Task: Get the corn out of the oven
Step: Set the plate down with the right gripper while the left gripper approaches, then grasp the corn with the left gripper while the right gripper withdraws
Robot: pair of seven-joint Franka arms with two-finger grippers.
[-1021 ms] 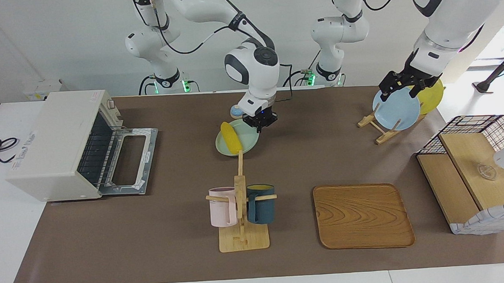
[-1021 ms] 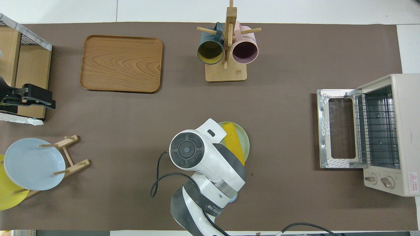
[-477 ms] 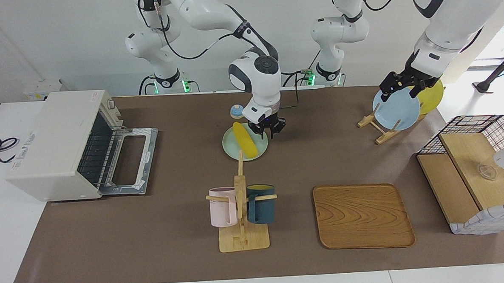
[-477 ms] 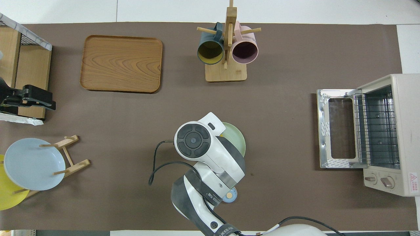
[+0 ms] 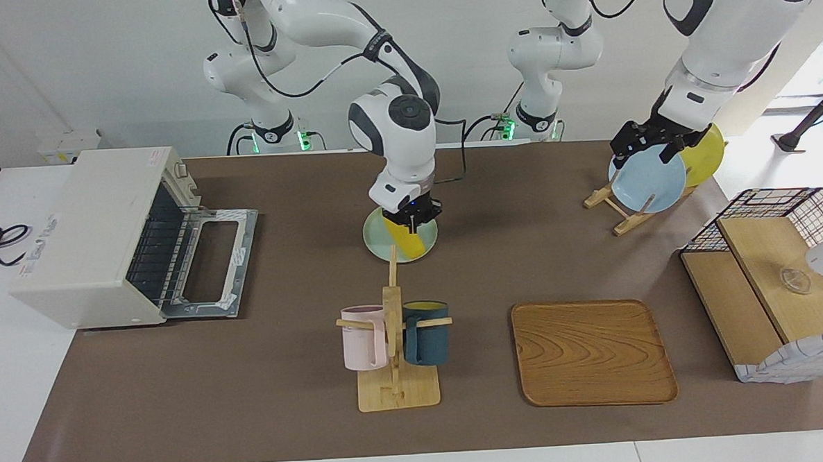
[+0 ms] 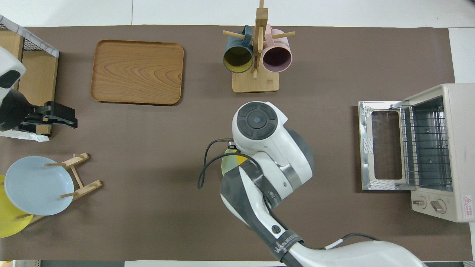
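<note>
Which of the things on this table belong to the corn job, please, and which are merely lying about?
Job: corn, green plate under it, open oven, right gripper above the corn.
Idle: tray, mug rack, plate rack, basket, left gripper.

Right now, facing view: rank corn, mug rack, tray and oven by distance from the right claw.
1. Corn, on the green plate, right under the right claw.
2. Mug rack, farther from the robots than the plate.
3. Oven, at the right arm's end, and tray, toward the left arm's end: too close to call.
</note>
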